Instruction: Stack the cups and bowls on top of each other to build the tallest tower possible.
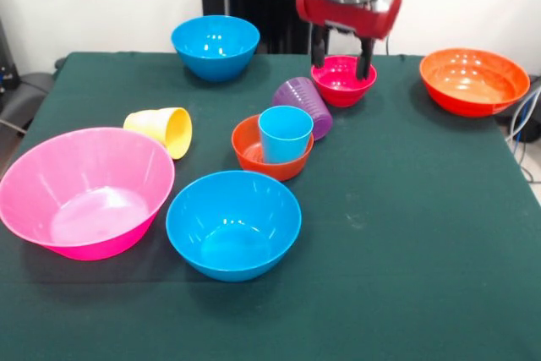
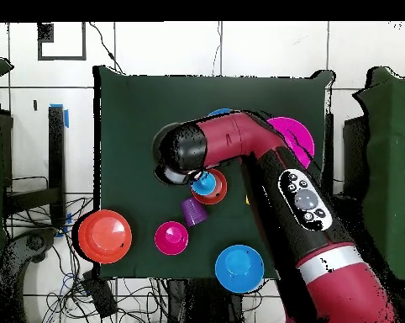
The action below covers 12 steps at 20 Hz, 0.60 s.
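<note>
Gripper (image 1: 341,63) in the air, well clear of magenta bowl (image 1: 344,79), fingers spread, not yet clenched.
Front: fingers high in front of bowl on table; blue cup (image 1: 285,134) upright in red bowl (image 1: 271,148), purple cup (image 1: 304,104) tipped beside. Best closed squarely on rim, lifted level, centred over cup.
Overhead: magenta bowl (image 2: 170,238) just beside purple cup (image 2: 194,209); gripper hidden under arm.

Bright even light; glare on bowls (image 1: 233,224); soft shadows.
</note>
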Motion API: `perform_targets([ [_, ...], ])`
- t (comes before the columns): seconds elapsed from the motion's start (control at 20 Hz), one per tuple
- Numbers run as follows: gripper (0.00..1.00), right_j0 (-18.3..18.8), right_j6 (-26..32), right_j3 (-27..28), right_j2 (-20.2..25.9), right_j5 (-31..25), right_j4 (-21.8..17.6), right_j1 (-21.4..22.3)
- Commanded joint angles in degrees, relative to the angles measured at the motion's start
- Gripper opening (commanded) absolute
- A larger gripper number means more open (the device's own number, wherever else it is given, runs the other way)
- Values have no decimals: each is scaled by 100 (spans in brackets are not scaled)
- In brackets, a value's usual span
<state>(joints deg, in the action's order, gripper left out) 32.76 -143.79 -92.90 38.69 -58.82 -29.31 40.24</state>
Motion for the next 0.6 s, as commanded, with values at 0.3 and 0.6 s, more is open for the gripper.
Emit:
perform_targets([
  [0.3,100,-217,1217,8,-180,744,-953,-914],
  [0.6,100,-186,1285,33,-121,767,-1149,-913],
])
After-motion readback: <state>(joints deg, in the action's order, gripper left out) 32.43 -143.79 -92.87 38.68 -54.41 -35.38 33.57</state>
